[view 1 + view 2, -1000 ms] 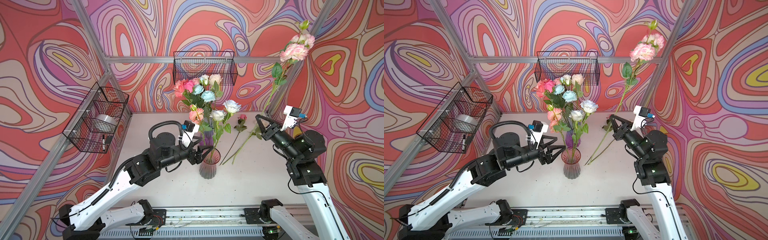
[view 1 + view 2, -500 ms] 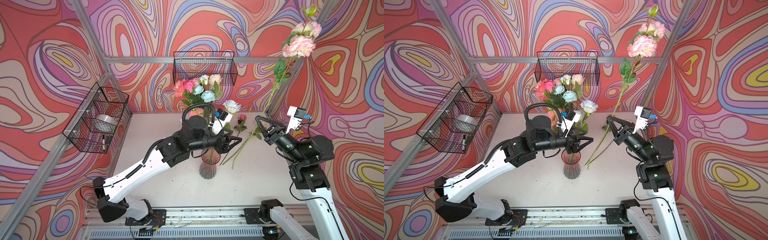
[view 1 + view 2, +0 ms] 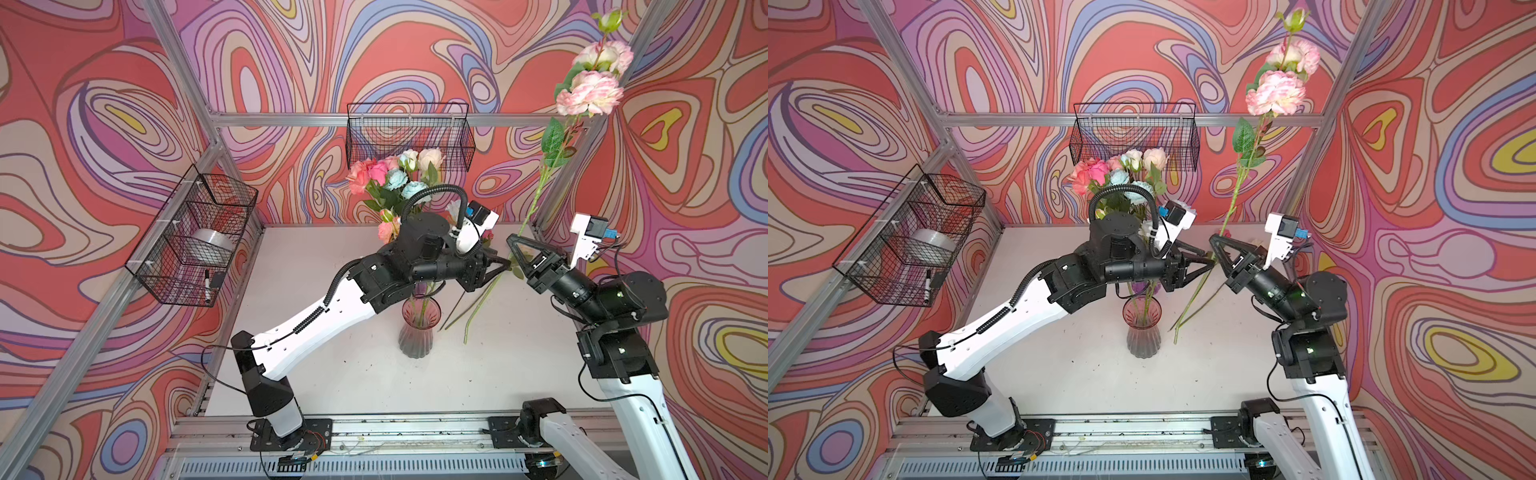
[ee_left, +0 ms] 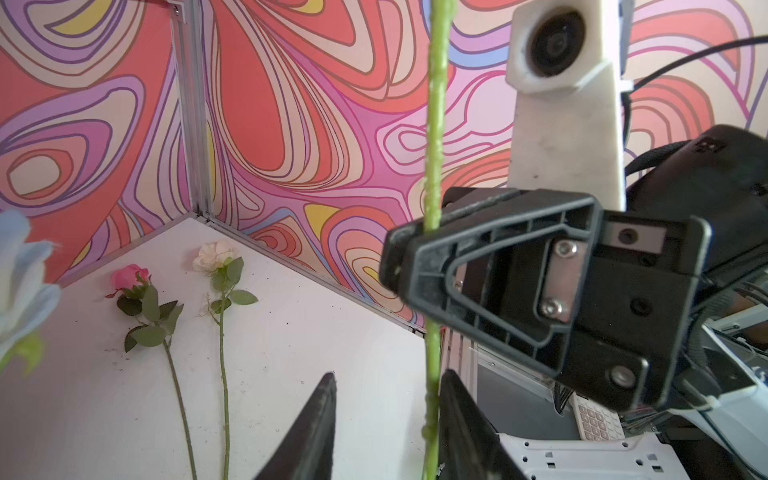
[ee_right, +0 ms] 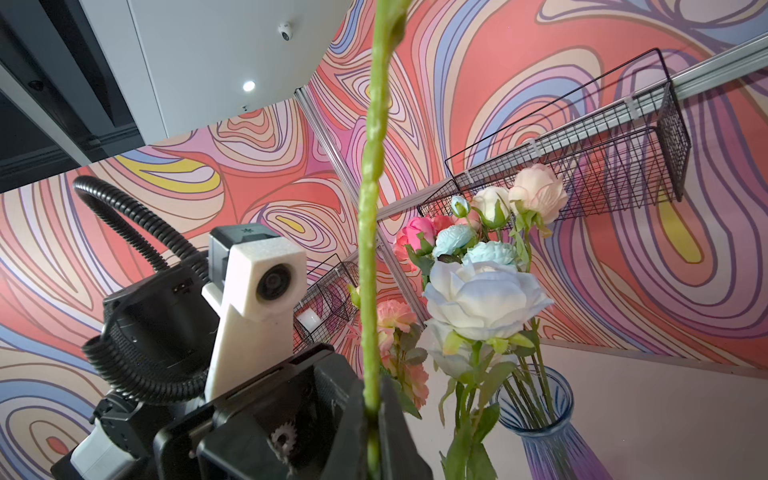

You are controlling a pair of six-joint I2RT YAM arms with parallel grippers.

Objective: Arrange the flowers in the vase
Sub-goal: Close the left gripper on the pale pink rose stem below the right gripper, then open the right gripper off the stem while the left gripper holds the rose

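Note:
A pink-tinted glass vase (image 3: 419,328) (image 3: 1143,328) stands mid-table and holds a few flowers (image 3: 395,178) (image 5: 482,291) with peach-pink and white heads. My right gripper (image 3: 512,240) (image 5: 372,386) is shut on the green stem (image 4: 434,166) of a tall pink-and-white flower (image 3: 590,93) (image 3: 1275,93), which it holds upright to the right of the vase. My left gripper (image 3: 507,264) (image 4: 388,376) reaches over the vase to that stem just below the right jaws. Its jaws are open around the stem, which touches one finger (image 4: 451,399).
Two more flowers, one pink (image 4: 129,276) and one white (image 4: 216,253), lie on the white table (image 3: 332,374) at the back right. A wire basket (image 3: 409,137) hangs on the back wall. Another basket (image 3: 195,237) on the left wall holds a tape roll and a marker.
My left arm has swung from left of the vase across it to the held stem, and its jaws have narrowed around the stem. The right gripper has lifted the flower slightly.

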